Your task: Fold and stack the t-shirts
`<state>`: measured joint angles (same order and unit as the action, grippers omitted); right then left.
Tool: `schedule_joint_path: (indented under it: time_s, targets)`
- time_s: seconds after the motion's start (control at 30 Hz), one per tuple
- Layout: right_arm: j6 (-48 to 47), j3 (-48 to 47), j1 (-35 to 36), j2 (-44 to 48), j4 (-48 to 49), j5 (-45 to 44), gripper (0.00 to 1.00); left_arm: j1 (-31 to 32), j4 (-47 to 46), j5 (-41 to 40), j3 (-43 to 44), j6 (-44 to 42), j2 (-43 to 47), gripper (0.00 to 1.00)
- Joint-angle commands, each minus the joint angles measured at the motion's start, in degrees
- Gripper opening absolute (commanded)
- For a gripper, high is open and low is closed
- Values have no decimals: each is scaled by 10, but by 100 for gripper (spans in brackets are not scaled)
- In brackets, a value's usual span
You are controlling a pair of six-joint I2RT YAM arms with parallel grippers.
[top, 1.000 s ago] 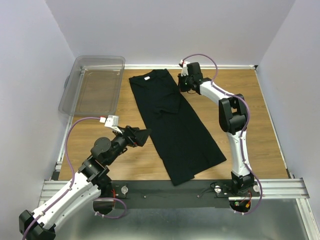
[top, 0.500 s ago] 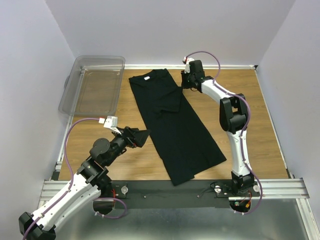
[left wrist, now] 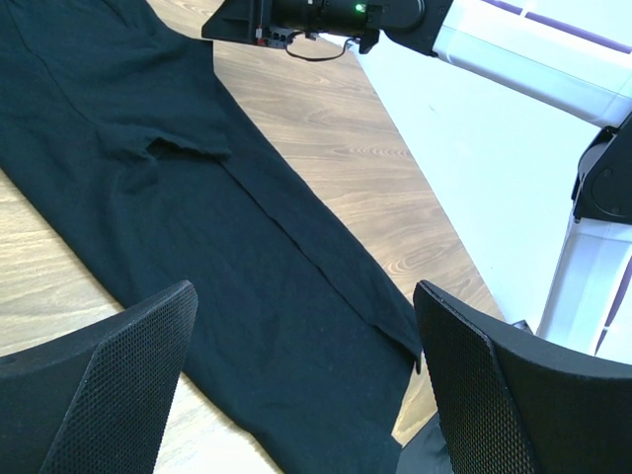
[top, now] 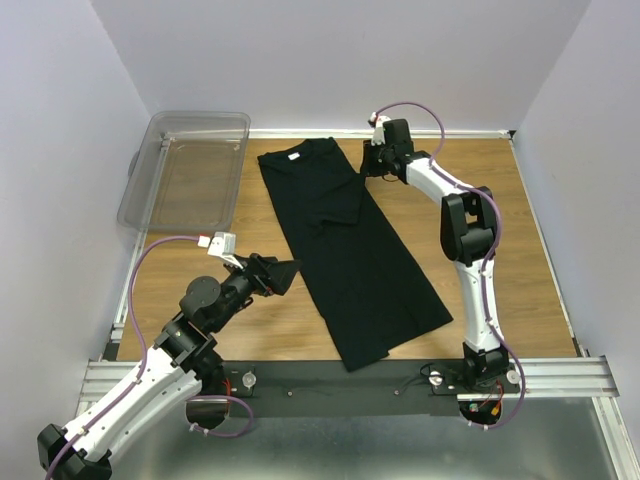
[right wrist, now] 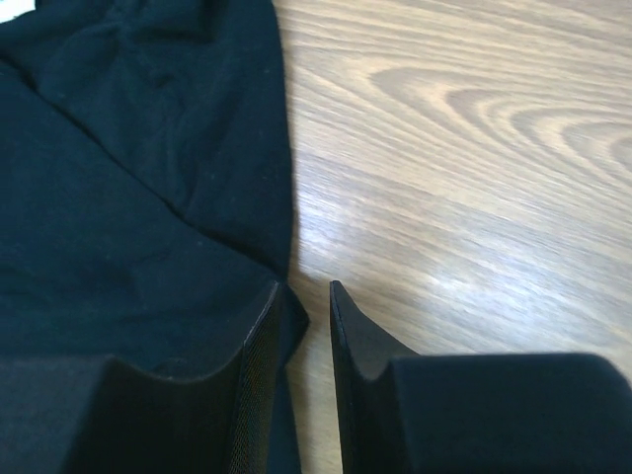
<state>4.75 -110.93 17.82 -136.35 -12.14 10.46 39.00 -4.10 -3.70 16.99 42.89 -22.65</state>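
One black t-shirt [top: 340, 240] lies flat on the wooden table, folded into a long strip that runs diagonally from the far middle to the near right. Its white neck label [top: 294, 156] is at the far end. My left gripper [top: 285, 272] is open and empty, hovering just left of the strip's middle; its wrist view shows the t-shirt [left wrist: 197, 247] between its fingers [left wrist: 304, 296]. My right gripper [top: 368, 166] is at the shirt's far right edge. Its jaws [right wrist: 305, 291] stand a narrow gap apart, the left finger over the t-shirt [right wrist: 128, 197] and the cloth edge poking into the gap.
A clear plastic bin [top: 200, 117] stands at the far left, partly off the table. Walls close in at the back and both sides. The right arm's wrist [left wrist: 326, 15] shows at the top of the left wrist view.
My right gripper has shifted slightly right along the shirt's far edge. The left arm and the shirt have barely moved.
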Motion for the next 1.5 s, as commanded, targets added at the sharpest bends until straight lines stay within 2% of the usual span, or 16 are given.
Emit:
schedule_joint_path:
  time_s: [0.0, 0.17, 0.27, 0.3, 0.33, 0.37, 0.63, 0.87, 0.93, 1.13, 1.3, 1.33, 1.47]
  targets:
    - [20, -28, -2, -30, -12, 33, 33, -3, 13, 5, 4, -7, 11, 98]
    - [20, -33, -2, -34, -22, 34, 33, -3, 15, 1, 3, -7, 15, 98]
    - [19, -33, -2, -31, -23, 37, 27, -3, 14, 2, 6, -8, 11, 98]
    - [18, -31, -2, -29, -23, 37, 22, -3, 13, 2, 7, -9, 10, 98]
    - [13, -29, -2, -22, -23, 40, 8, -3, 13, 2, 7, -9, 9, 98]
    - [11, -26, -2, -18, -23, 41, 1, -3, 12, 3, 8, -9, 9, 98]
    - [0, 7, 5, 44, -23, 84, 1, -3, 3, 5, 7, -11, 0, 98]
    - [7, 34, 43, 49, -24, 119, 1, -3, -2, 8, 8, -10, -2, 98]
    - [6, 38, 59, 41, -24, 119, 4, -3, 0, 9, 7, -9, 1, 98]
    - [-3, 36, 94, 21, -38, 122, 27, -3, 7, 10, 1, -4, 16, 98]
    - [-9, 34, 101, 28, -54, 140, 40, -3, 15, 7, -4, 0, 27, 98]
    - [-12, 35, 101, 32, -58, 139, 45, -3, 15, 7, -6, 0, 29, 98]
    - [-31, 42, 97, 53, -68, 147, 47, -3, 13, 9, -4, 3, 29, 98]
